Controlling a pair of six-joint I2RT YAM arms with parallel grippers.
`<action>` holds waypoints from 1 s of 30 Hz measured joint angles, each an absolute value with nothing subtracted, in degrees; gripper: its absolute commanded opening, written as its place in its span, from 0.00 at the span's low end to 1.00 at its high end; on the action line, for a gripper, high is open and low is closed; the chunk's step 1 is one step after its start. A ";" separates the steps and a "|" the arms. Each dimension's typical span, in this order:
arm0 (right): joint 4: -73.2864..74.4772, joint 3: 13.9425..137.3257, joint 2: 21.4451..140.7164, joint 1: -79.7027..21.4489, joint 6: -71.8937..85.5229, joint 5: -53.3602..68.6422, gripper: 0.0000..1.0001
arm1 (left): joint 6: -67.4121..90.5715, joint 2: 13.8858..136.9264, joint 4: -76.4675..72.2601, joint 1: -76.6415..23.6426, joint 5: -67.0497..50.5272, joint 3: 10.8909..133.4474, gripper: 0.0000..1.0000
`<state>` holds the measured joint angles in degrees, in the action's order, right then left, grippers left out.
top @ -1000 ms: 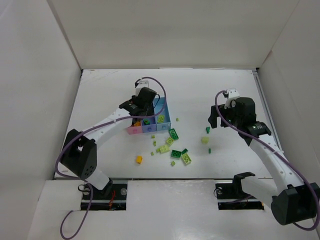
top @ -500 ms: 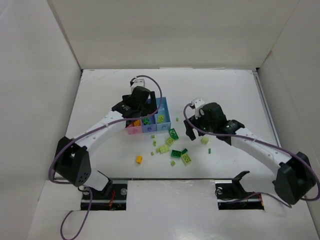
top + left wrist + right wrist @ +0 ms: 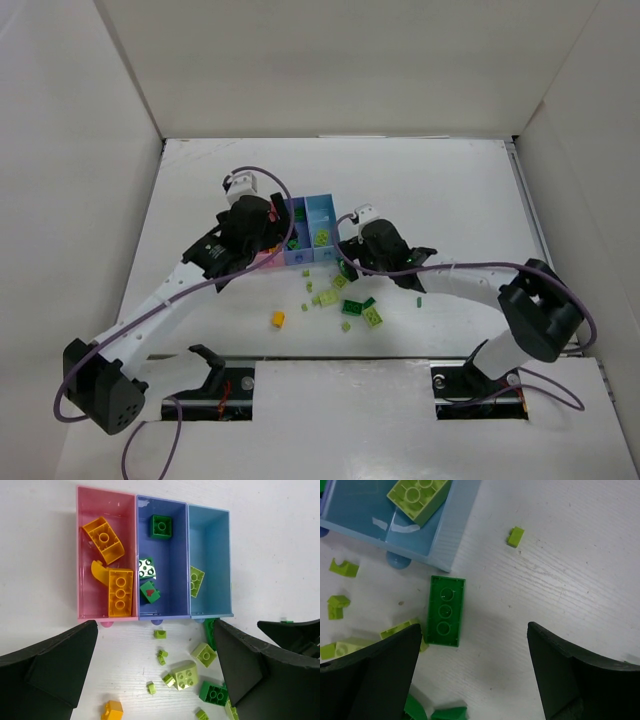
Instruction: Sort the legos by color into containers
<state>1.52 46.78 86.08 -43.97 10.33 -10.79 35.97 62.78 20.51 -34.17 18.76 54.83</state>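
- The three glossy plastic bins sat joined in a row. The pink bin (image 3: 85, 555) held chunky orange-yellow bricks (image 3: 120, 592), the periwinkle bin (image 3: 172, 560) held dark green bricks (image 3: 161, 526), and the light blue bin (image 3: 215, 555) held one lime brick (image 3: 196, 581).
- Loose studded legos (image 3: 185, 674) lay scattered on the white, grainy table (image 3: 545, 555) just in front.
- Over the bins the left gripper (image 3: 155, 630) hung spread wide and empty, though a second earlier it was nearly closed.
- Meanwhile the right gripper (image 3: 474, 630), fingers apart and empty, had swung in from the far right. It hovered over a flipped dark green brick (image 3: 444, 611) beside the light blue bin.
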 measured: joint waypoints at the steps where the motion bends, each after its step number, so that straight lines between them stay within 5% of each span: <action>1: 0.78 46.78 87.24 -44.05 10.44 -11.07 0.91 | 36.32 62.46 20.95 -34.17 18.85 54.52 1.00; 15: -9.06 46.76 96.40 -48.07 12.01 -17.69 0.85 | 38.87 60.07 23.20 -34.17 19.29 52.84 1.00; 26: -11.25 44.93 97.32 -49.54 15.22 -22.50 0.51 | 39.75 57.78 24.64 -34.79 19.33 51.99 1.00; 30: -12.88 43.44 97.10 -49.58 16.32 -23.35 0.47 | 40.03 57.04 25.43 -34.79 19.64 51.99 1.00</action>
<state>-12.88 43.44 97.10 -49.58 16.32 -23.35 40.03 57.04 25.43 -34.79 19.64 51.99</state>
